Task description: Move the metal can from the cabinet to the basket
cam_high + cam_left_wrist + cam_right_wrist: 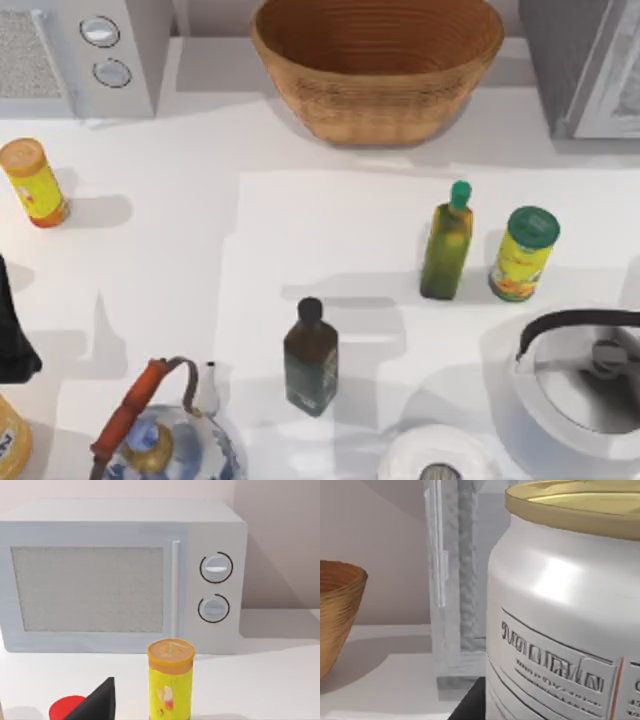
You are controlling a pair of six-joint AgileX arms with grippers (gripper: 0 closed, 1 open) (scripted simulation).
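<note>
Bare tabletop (pixel 180 300) between the basket (pixel 377 70) at the far edge and the bottles, green-capped bottle (pixel 446 242) and green-lidded can (pixel 522 254) standing before the cabinet (pixel 585 65) at the far right corner, dark bottle (pixel 310 357) mid-tabletop, kettles crowding the near edge.

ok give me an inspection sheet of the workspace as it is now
surface: white table, things spread over it
job's things: metal can upright, close to the right wrist camera, cabinet frame behind it; basket at the far middle, nothing in it
clutter: microwave, orange-lidded can, green bottle, green-lidded can, dark bottle, blue-patterned kettle, white kettle
grippers: right gripper beside the metal can, grip cannot be told; left arm parked at the table's left edge
cables: nothing seen
surroundings: plain wall behind the microwave
</note>
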